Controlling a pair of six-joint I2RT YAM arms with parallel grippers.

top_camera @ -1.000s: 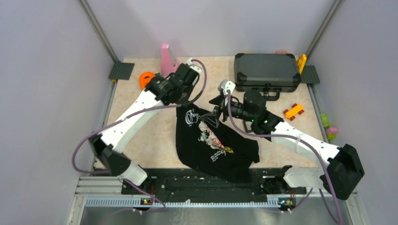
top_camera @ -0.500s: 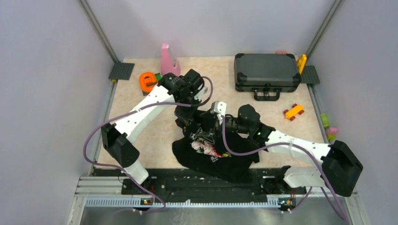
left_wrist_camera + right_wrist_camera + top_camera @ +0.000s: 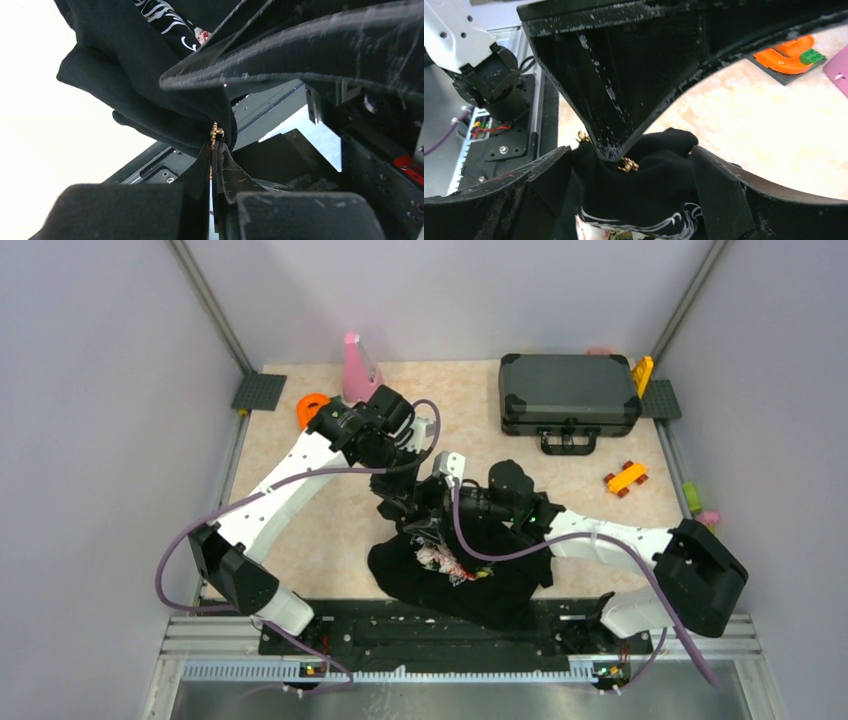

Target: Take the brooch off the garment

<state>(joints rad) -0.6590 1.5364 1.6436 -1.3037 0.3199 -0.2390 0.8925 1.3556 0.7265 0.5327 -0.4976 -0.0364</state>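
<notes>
Brooch [image 3: 216,132] mostly hidden between left fingers [image 3: 231,175], on garment [image 3: 125,75] fold

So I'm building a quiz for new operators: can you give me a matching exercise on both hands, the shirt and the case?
Things:
1 left hand
2 right hand
3 garment
4 hard case

States:
a closed, at the far right of the table
b open, fingers either side of the bunched cloth
c shut on the brooch
d black, bunched up mid-table

Pairs: 1-c, 2-b, 3-d, 4-a
</notes>
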